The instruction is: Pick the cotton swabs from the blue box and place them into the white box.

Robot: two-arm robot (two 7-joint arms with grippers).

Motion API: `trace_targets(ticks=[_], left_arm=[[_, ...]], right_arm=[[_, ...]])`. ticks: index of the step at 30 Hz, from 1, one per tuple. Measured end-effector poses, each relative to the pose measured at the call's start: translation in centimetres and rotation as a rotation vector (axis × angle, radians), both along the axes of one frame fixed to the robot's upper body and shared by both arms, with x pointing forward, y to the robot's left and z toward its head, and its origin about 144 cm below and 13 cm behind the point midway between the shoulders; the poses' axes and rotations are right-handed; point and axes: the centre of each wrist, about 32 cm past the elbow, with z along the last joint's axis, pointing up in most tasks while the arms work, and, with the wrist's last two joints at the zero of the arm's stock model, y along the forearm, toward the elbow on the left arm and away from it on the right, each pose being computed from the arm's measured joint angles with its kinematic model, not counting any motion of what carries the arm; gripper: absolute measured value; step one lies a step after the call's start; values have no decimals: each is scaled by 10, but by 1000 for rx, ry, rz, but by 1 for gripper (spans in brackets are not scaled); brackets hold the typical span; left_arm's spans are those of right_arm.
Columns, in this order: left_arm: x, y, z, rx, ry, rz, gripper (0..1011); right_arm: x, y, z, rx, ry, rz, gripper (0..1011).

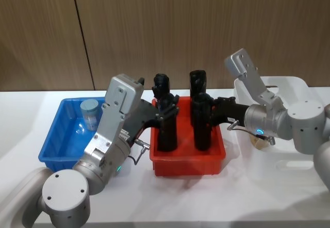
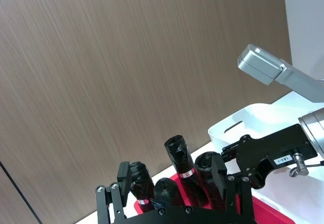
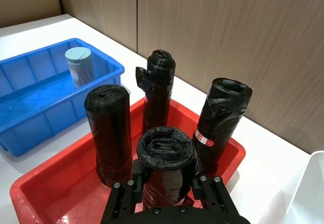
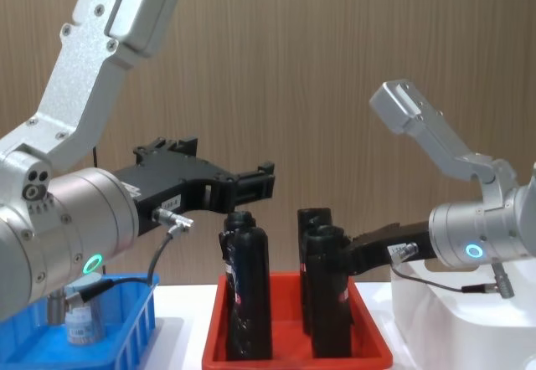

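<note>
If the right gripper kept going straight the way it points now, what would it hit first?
Most likely the nearest black roll in the red tray: the right gripper is closing, fingers either side of it, already very close. Exact depth is unclear.

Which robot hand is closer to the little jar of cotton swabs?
Left. The left gripper hangs above the red tray, just beside the blue box holding the cotton swabs. The right gripper is across the tray, nearer the white box.

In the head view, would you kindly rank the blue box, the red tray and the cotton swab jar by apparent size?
1. Blue box and red tray: look alike; arms hide parts, so unranked.
2. Cotton swab jar: clearly smallest.
</note>
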Motion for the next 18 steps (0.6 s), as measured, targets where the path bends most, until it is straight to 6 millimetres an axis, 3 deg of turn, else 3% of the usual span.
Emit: trace_targets(ticks=[18], left_arm=[[0, 0, 0, 0, 0, 0, 1004]], right_arm=[[-3, -13, 11, 54, -37, -34, 446]])
